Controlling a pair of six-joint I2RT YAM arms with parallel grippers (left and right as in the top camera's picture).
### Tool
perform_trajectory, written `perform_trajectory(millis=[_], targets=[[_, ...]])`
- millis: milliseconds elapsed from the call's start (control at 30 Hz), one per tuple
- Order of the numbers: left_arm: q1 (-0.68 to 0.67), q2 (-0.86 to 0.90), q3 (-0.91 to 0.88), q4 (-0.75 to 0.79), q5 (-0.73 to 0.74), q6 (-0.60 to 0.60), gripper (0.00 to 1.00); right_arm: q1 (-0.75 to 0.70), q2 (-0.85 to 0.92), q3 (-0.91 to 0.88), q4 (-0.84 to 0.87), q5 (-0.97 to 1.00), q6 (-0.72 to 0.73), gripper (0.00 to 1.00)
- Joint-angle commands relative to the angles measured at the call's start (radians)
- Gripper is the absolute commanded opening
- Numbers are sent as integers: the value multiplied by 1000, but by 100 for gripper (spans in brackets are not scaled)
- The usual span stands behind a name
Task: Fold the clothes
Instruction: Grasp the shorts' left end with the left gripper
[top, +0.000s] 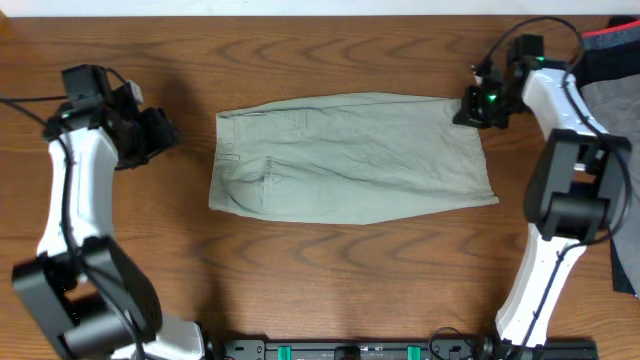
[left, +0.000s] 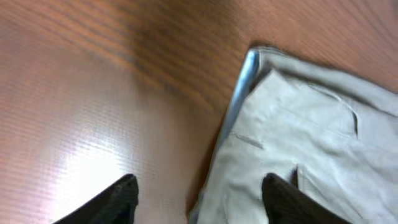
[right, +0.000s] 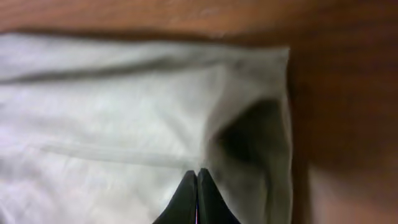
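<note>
White arms (top: 62, 190), black joints (top: 575, 205) and cables (top: 546, 22), green light (top: 492, 98) by the right hand (right: 197, 175).

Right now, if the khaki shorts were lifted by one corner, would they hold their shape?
Probably not: the khaki shorts lie flat with soft wrinkles, so they would likely sag and drape. They look thin, so likely light. On the smooth wooden table, a push would probably bunch them.
</note>
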Motion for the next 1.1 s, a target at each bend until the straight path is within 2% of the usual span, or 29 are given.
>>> perform_trajectory(millis=[0,100,200,333,467,800,967,1067], targets=[[5,18,-3,-71,-5,6,69,16,-116,3,-44,-62,-88,3],[4,49,-23,-125,-5,18,70,40,-129,2,-112,-61,-68,3],[3,93,-59,-111,17,39,77,77,-120,-7,-166,-41,-37,3],[3,188,-76,-63,222,142,78,134,-118,-64,-161,111,106,3],[3,278,-76,-26,302,153,79,171,-118,-135,-126,149,182,3],[-48,423,-76,-18,306,137,79,202,-117,-305,-16,150,220,3],[-121,442,-76,28,302,135,79,203,-117,-333,-17,193,224,2],[-161,442,-76,50,247,86,77,203,-117,-333,-16,198,224,2]])
